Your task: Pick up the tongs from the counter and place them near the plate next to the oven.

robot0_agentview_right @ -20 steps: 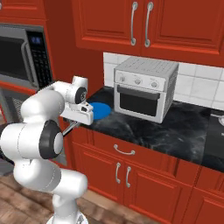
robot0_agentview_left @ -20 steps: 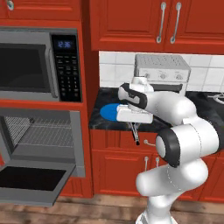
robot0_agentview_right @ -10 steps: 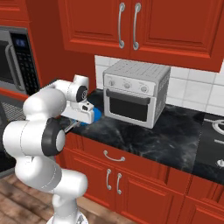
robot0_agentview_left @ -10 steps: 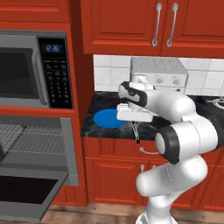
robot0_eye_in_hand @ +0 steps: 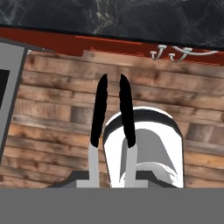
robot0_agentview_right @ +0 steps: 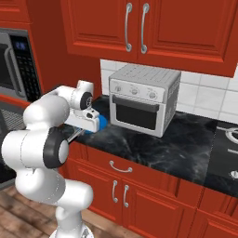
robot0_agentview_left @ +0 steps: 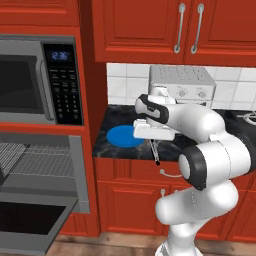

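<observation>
- White arm's two-finger pincer (robot0_agentview_left: 152,141) is hanging over the front edge of the glossy black marble-veined stone surface (robot0_agentview_left: 117,150), and it is gripping the slim silver-metal tongs with black ends (robot0_agentview_left: 154,151).
- Tongs are pointing down from the pincer, black tip at about 6 o'clock of the hand, in front of the red cabinet front just under the surface edge.
- In the hand view the tongs (robot0_eye_in_hand: 111,127) are showing as two silver legs ending in two black tips, running up toward 12 o'clock, tips close together with a narrow gap between them.
- Behind them in that view: wooden plank floor (robot0_eye_in_hand: 52,96), the red cabinet front with a silver handle (robot0_eye_in_hand: 175,53) at about 1 o'clock, black surface (robot0_eye_in_hand: 109,15) along the top.
- Flat round bright blue plate (robot0_agentview_left: 123,136) is lying on the surface at the pincer's 9 o'clock in the left base view, just beside the hand, near the surface's left end.
- In the right base view the plate (robot0_agentview_right: 101,122) is mostly hidden behind the hand; just a blue sliver is peeking out.
- Silver box-shaped toaster oven (robot0_agentview_right: 144,105) is standing at the back of the surface, at about 3 o'clock of the plate in the right base view.
- Built-in microwave with a dark keypad (robot0_agentview_left: 64,82) is sitting in the tall red unit at 9 o'clock of the left base view, open wall oven with racks (robot0_agentview_left: 35,160) below it.
</observation>
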